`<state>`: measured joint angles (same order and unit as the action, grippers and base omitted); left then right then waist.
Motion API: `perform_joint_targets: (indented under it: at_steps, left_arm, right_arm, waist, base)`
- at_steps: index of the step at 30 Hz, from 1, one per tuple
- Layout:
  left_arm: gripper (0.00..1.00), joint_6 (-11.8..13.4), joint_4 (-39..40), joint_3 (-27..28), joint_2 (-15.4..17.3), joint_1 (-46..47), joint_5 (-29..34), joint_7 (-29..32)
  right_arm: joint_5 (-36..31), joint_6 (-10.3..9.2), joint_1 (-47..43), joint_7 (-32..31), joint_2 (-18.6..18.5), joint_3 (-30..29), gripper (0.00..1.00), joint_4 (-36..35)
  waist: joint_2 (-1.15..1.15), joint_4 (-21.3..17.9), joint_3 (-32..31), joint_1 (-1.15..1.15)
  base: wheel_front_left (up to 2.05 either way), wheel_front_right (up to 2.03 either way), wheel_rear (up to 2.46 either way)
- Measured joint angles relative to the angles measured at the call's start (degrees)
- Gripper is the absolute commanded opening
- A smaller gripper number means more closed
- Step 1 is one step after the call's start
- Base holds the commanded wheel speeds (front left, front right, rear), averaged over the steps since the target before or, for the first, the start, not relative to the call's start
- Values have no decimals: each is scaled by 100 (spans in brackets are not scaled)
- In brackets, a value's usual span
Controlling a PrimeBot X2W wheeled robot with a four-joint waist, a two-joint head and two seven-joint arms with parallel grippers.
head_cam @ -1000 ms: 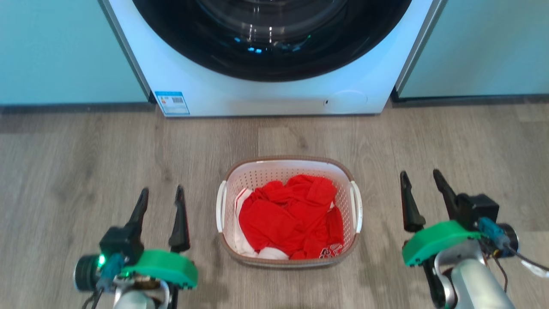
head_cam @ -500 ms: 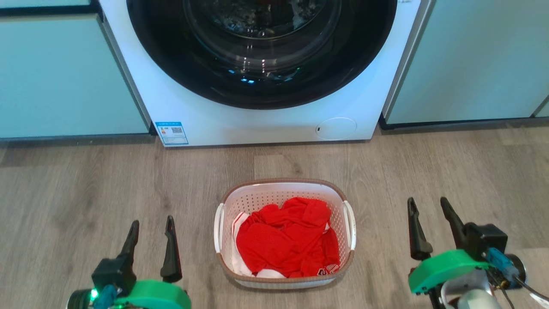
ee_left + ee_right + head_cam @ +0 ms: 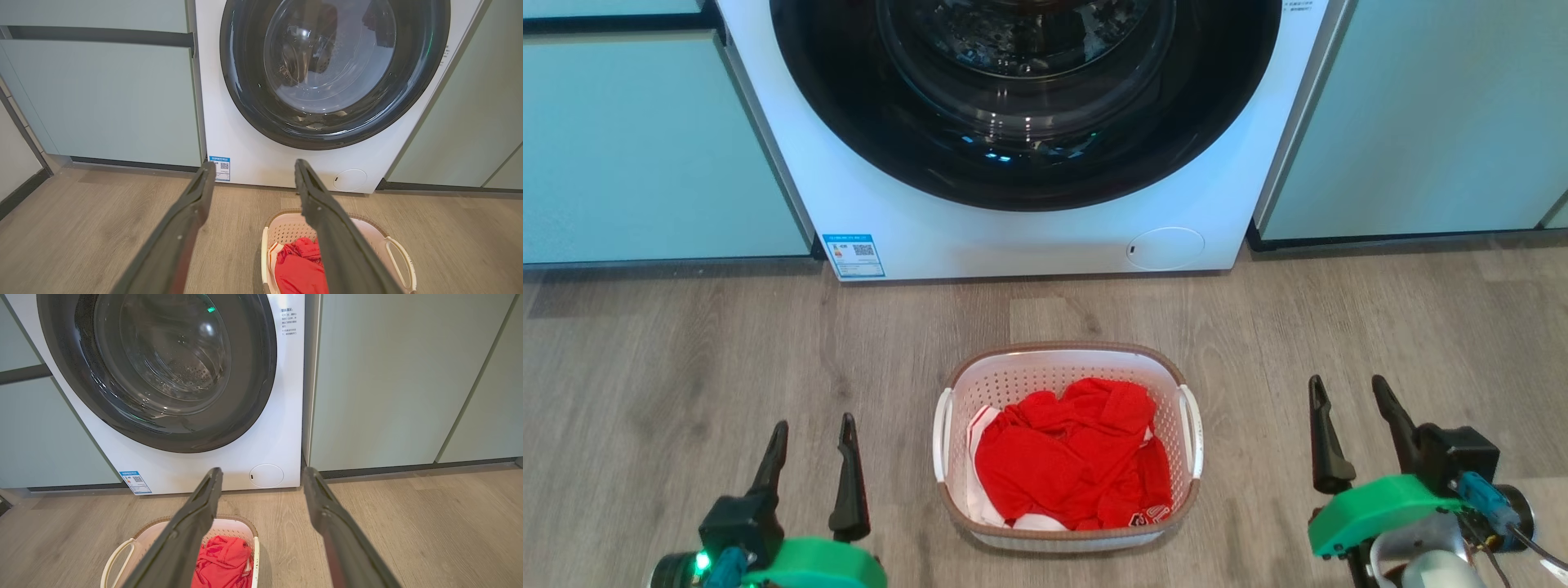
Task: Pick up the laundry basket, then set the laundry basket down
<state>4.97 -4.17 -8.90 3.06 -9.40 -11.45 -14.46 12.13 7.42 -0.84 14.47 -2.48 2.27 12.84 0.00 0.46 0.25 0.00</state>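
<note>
Head view: laundry basket (image 3: 1062,367) on floor (image 3: 686,343) before washing machine (image 3: 1013,245), centred between left end effector (image 3: 815,421) and right end effector (image 3: 1347,380), both spread apart, empty, flanking its sides, likely for a two-armed lift.

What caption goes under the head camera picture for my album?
Open left gripper and right gripper flank the laundry basket of red clothes, on the floor before the washing machine.

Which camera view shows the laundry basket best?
The head view: the whole laundry basket stands on the floor, both handles and the red clothes inside plainly visible. Each wrist view catches part of it, behind a dark finger and cut off at the bottom edge.
</note>
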Motion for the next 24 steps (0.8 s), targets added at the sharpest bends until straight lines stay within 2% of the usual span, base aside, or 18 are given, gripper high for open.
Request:
perform_joint_targets:
  at_steps: [7, 8, 12, 24]
  left_arm:
    - [100, -34, -2, 12, 0, 0, 36, 0]
    - [0, -37, -64, 9, 0, 0, 29, 5]
    - [0, -42, -401, -2, -1, -98, -5, 29]
    - [0, -149, -448, 19, 9, -110, -912, 188]
  right_arm:
    - [0, 0, 3, 0, 0, 1, 100, 0]
    - [2, 0, 2, -2, 3, 2, 0, 59]
    - [38, 0, -167, -29, 23, 12, 0, 382]
    - [904, 0, -190, -188, 22, -19, 0, 399]
  waist:
    - [0, 21, -8, 0]
    - [0, 22, -8, 0]
    - [0, 22, -8, 1]
    - [0, 14, -7, 1]
  base:
    - [0, 0, 0]
    - [0, 0, 0]
    - [0, 0, 0]
    - [0, 0, 0]
